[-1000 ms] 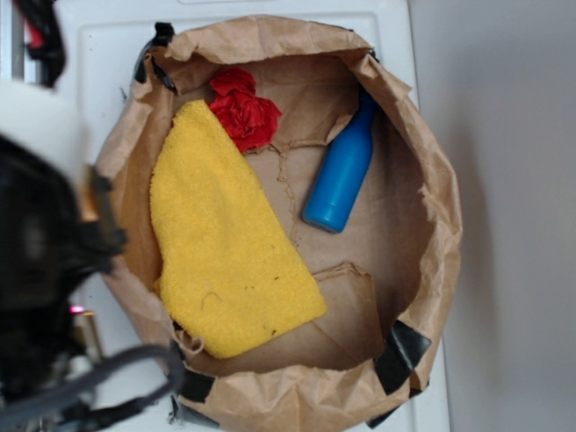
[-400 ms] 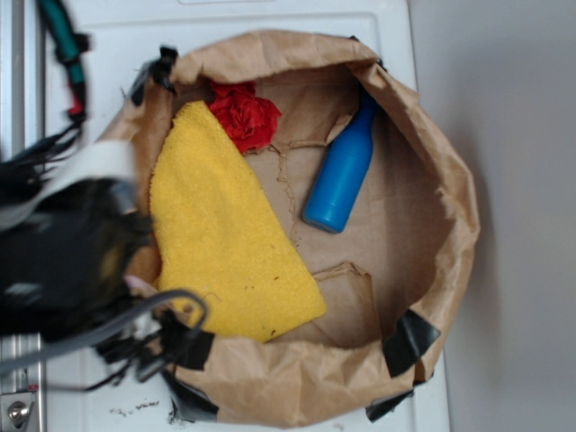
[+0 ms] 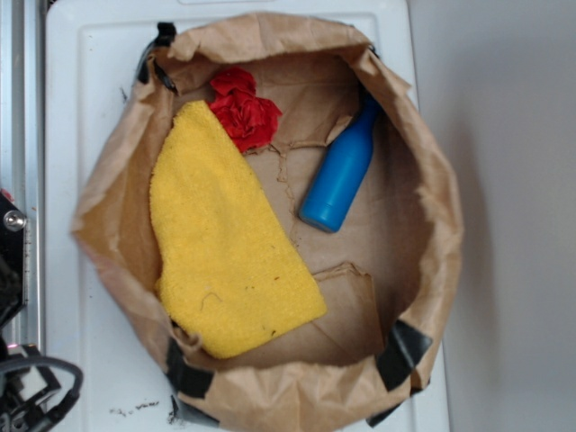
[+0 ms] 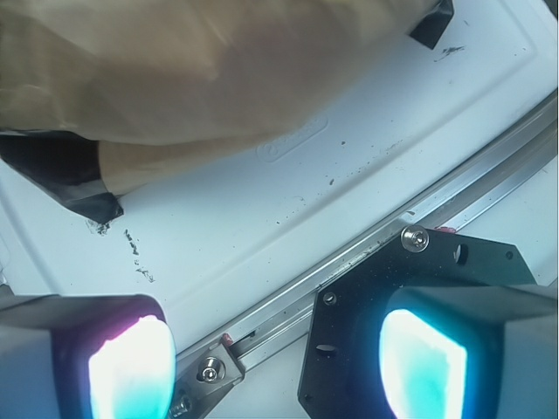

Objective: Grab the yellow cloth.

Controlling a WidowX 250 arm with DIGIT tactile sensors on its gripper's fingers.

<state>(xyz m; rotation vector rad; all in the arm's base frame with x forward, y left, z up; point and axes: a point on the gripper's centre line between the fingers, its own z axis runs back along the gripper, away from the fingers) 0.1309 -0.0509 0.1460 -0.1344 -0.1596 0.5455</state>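
From my remote seat: the yellow cloth point(image 3: 225, 247) lies flat in the left half of the paper bag point(image 3: 432, 171), beside a red wad point(image 3: 243, 110) and blue bottle point(image 3: 340, 173). My gripper point(image 4: 278, 353) hangs outside the bag over the white desk point(image 4: 288, 201) and rail — jaws spread, empty.

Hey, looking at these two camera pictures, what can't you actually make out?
- Yellow cloth: absent from the wrist view, which shows only the paper bag's blurred outside.
- Gripper: cut off in the exterior view; the wrist view shows glowing finger pads apart.
- Blue bottle: neck tip hidden by the bag's rim.
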